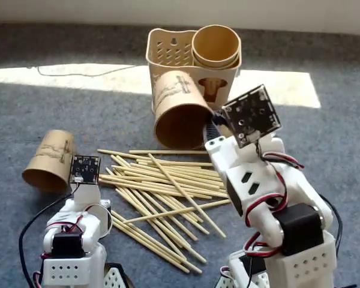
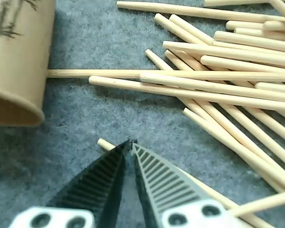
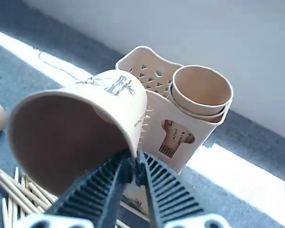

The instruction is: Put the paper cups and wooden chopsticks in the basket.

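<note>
Soft daylight with one sun band
A bright strip (image 1: 78, 84) crosses the far carpet (image 1: 336, 132) behind the basket (image 1: 168, 51); nearer it is dimmer.

The high view looks down over the table (image 1: 342, 138) from behind both arms. The left wrist view faces down, very near the chopsticks (image 2: 218, 85). The right wrist view faces forward, close to the basket (image 3: 202, 137) and the paper cup (image 3: 61, 133) gripped by the right claw (image 3: 133, 164). The high view shares both.
</note>
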`<state>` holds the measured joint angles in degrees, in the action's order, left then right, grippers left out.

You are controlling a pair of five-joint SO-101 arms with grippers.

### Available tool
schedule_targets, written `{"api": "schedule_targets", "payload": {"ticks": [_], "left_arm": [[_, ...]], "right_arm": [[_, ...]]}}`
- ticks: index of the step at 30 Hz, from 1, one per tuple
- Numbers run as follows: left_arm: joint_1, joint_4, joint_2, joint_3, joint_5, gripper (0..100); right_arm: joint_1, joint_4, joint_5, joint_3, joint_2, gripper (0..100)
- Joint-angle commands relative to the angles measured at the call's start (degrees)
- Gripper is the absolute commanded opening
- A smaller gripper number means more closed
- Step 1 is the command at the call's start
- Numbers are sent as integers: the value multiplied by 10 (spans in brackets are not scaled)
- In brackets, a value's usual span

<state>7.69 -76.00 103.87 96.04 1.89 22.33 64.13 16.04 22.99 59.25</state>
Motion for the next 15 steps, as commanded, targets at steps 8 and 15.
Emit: {"api": "schedule_targets", "payload": {"ticks": [8, 15], "left_arm": [[-10, -1, 7, 10, 3, 7], [-10, -1, 7, 10, 3, 7]], "right_arm": [[-15, -81, -11, -60, 7, 8], [-56, -192, -41, -58, 6, 8]]}}
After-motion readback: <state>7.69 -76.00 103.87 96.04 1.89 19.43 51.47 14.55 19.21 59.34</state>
